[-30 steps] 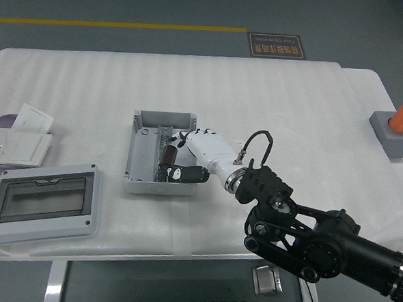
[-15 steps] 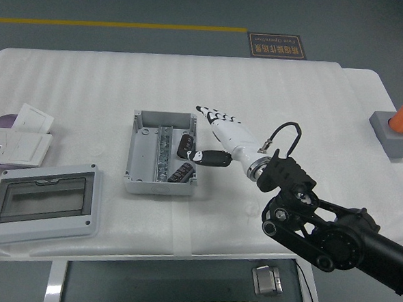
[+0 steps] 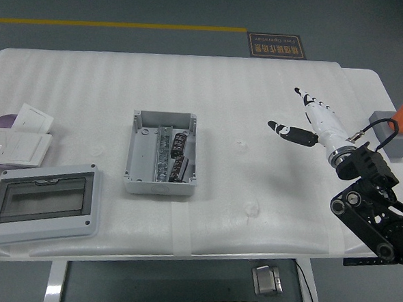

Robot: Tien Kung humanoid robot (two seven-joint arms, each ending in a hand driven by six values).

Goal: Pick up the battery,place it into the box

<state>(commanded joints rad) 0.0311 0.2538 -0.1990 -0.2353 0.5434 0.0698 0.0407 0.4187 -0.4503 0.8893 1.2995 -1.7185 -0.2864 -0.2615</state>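
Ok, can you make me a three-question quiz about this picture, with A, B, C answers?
1. Where are the batteries?
A. in the grey box
B. on the floor
C. in the robot hand

2. How many batteries are in the box?
A. none
B. two
C. five

3. What is the robot hand doing?
A. squeezing a battery
B. pressing the box
C. open, holding nothing

Answers:
1 A, both dark batteries lie inside the box.
2 B, one lies above the other there.
3 C, its fingers are spread over bare table, well to the right of the box.
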